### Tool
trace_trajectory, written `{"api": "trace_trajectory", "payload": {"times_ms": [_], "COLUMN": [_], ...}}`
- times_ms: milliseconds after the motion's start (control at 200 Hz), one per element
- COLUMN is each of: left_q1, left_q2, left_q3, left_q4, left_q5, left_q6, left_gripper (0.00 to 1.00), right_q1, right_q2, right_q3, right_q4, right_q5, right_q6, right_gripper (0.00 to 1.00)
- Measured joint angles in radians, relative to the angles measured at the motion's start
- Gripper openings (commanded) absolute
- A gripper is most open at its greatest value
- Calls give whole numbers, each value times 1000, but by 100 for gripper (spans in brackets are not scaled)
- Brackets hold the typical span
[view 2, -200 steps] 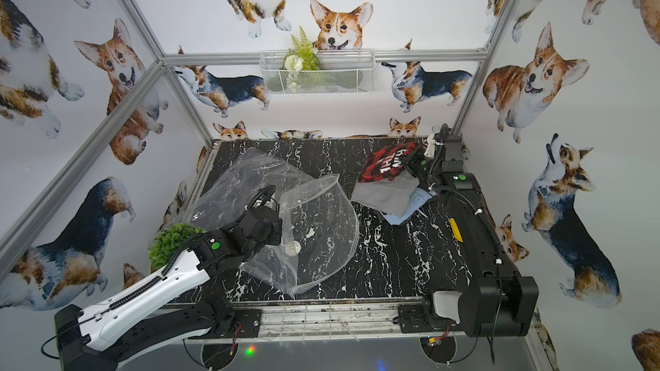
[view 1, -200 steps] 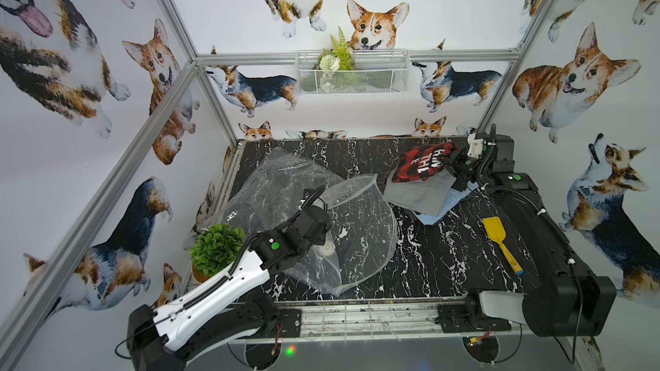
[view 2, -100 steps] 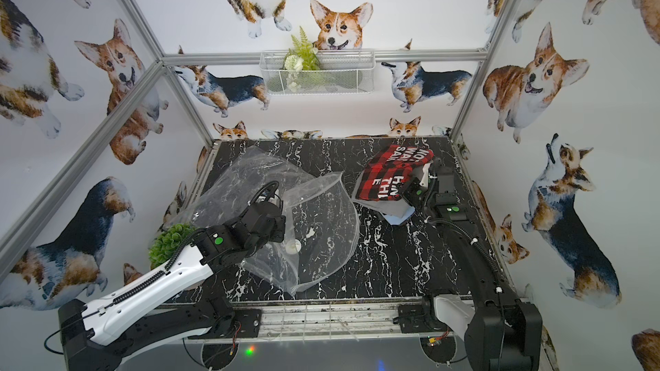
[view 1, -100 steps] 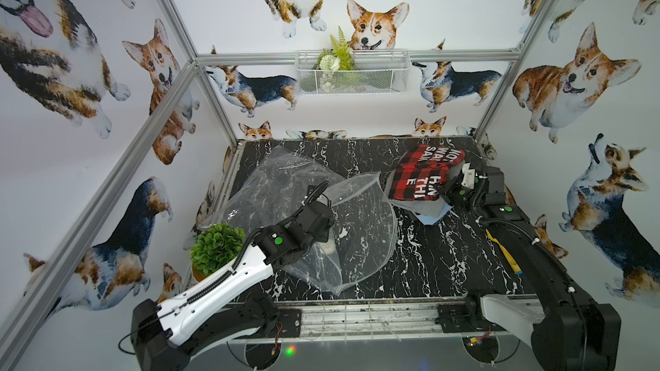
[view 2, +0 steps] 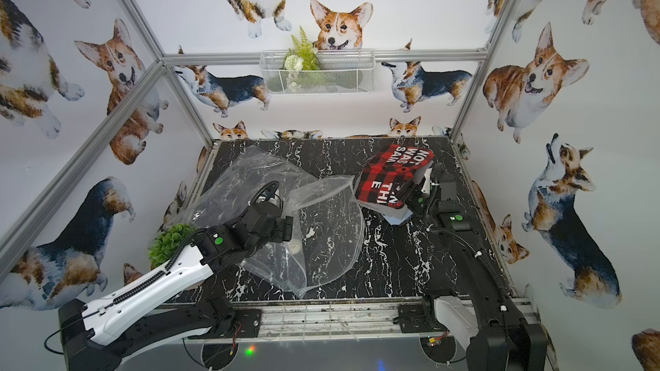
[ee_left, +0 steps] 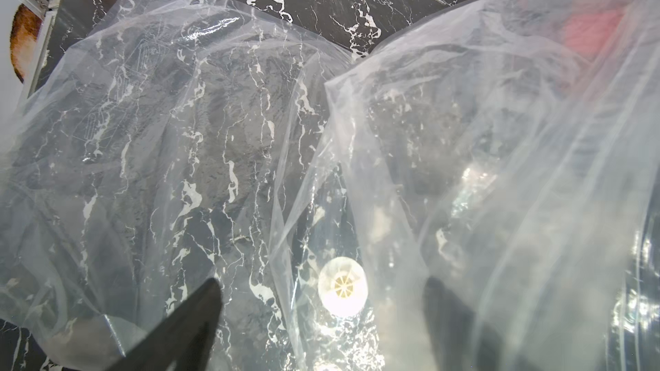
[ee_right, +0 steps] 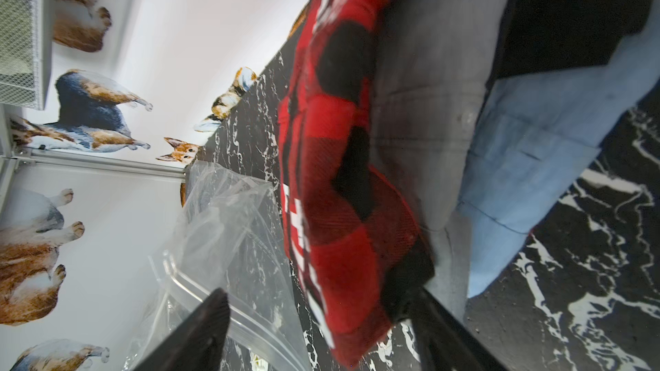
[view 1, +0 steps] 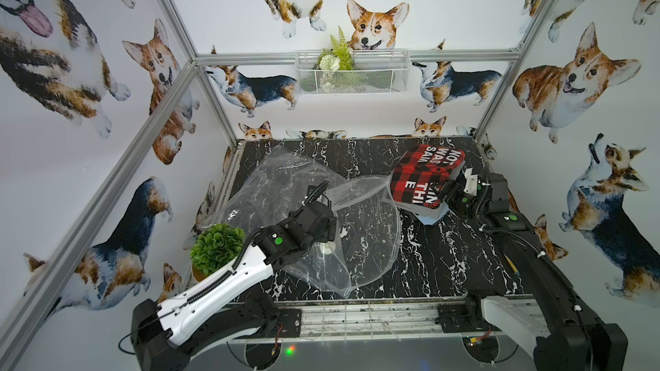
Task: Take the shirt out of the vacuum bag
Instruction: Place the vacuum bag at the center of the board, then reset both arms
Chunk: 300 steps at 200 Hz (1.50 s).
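The vacuum bag (view 1: 364,215) (view 2: 328,215) lies crumpled and see-through on the left and middle of the black marble table. Its round white valve (ee_left: 343,287) sits below my left gripper (ee_left: 321,290) (view 1: 330,231), which stands open over the plastic. One of its fingers shows hazily through a fold of the bag. The shirt (view 1: 425,173) (view 2: 393,176), red and black plaid with white letters, rests outside the bag on a pile of clothes at the back right. My right gripper (ee_right: 319,294) (view 1: 444,190) is open, with the shirt's (ee_right: 332,173) near edge lying between its fingers.
Folded grey cloth (ee_right: 428,101) and light blue cloth (ee_right: 518,158) lie under the shirt. A small green potted plant (view 1: 218,248) stands at the table's left edge beside my left arm. A white wire basket (view 1: 351,73) with greenery hangs on the back wall.
Both grippers have gone from shut to open. The right one drew back toward the front and the shirt has settled on the clothes pile. The left one has let go of the bag.
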Motion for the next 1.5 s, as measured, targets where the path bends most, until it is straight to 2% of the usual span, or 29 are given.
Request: {"api": "trace_trajectory", "payload": {"times_ms": [225, 385, 486, 551, 651, 761, 871, 1021, 1131, 1236, 1336, 1391, 1437, 1502], "left_q1": [0, 0, 2, 6, 7, 8, 8, 13, 35, 115, 322, 491, 558, 587], "left_q2": [-54, -131, -196, -252, -351, -435, -495, -494, -463, -428, -381, -354, -334, -300], "left_q3": [28, 92, 124, 124, 87, 30, -37, -135, -175, -243, -276, -292, -314, -350], "left_q4": [3, -3, -10, -15, 31, 87, 171, 248, 321, 404, 452, 472, 504, 563], "left_q5": [-61, -207, -346, -396, -400, -356, -377, -414, -454, -442, -336, -237, -218, -144], "left_q6": [26, 67, 77, 97, 139, 182, 229, 330, 393, 478, 494, 464, 443, 444], "left_gripper": [100, 100, 100, 100, 100, 100, 100, 100, 100, 100, 100, 100, 100, 100], "right_q1": [0, 0, 0, 0, 0, 0, 0, 8, 15, 23, 25, 25, 25, 25], "right_q2": [-26, -43, -72, -106, -158, -173, -187, -144, -143, -153, -171, -183, -186, -180], "right_q3": [168, 262, 283, 273, 230, 217, 156, 129, 126, 57, -62, -145, -207, -284], "right_q4": [-140, -232, -260, -256, -238, -220, -153, -131, -112, -63, 74, 160, 229, 317], "right_q5": [97, 200, 264, 296, 324, 352, 370, 384, 469, 529, 548, 550, 555, 555], "right_q6": [-84, -129, -133, -133, -132, -133, -152, -193, -249, -354, -469, -527, -564, -609], "right_gripper": [100, 100, 100, 100, 100, 100, 100, 100, 100, 100, 100, 100, 100, 100]}}
